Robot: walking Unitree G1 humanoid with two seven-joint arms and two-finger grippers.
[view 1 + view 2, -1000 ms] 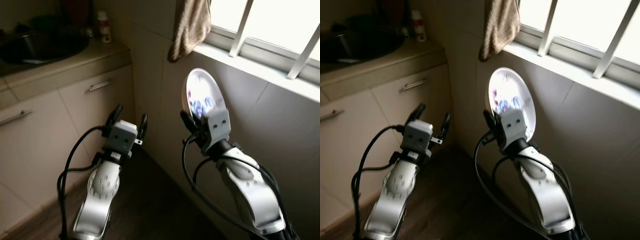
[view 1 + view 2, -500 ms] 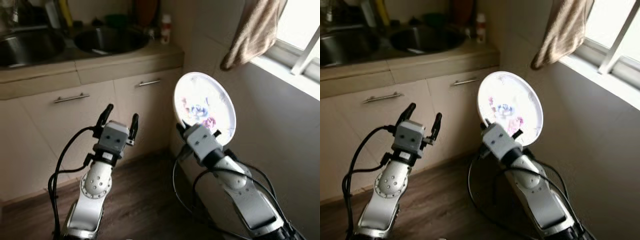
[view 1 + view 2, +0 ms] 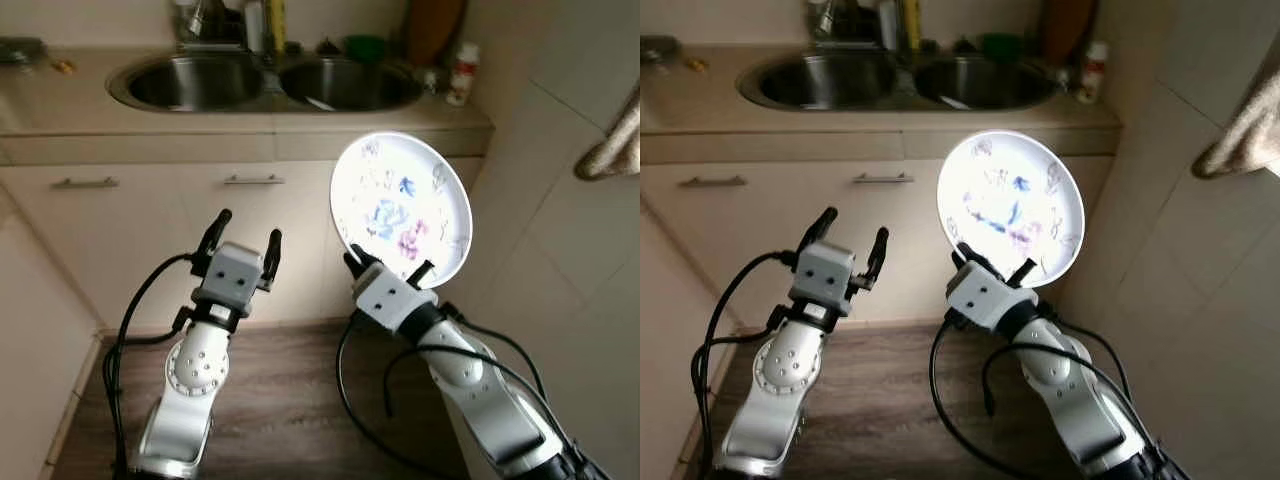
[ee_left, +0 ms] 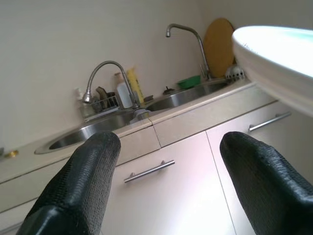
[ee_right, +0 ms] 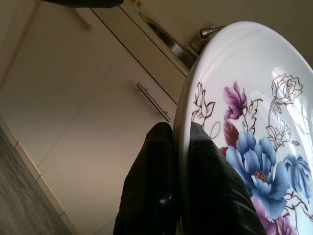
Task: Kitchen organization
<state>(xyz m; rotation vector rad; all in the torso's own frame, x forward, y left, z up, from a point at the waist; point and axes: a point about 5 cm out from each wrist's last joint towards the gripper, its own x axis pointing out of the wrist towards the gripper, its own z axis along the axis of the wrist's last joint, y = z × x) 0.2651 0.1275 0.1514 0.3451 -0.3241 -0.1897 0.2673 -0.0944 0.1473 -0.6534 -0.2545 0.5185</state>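
Swinging round from the window wall, I now face the double steel sink [image 3: 270,85]; right pincer [image 3: 388,272] clamps the white flowered plate [image 3: 400,208] upright, left pincer [image 3: 243,237] spread empty, bench ahead

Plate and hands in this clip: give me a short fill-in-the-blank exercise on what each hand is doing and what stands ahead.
1. The right hand is shut on the rim of a white ____ painted with flowers.
2. The left hand holds nothing and its fingers are ____.
3. On the counter ahead there is a double steel ____.
4. The plate is held nearly upright, its flowered face turned towards the robot's ____.

Missing words: plate; open; sink; head
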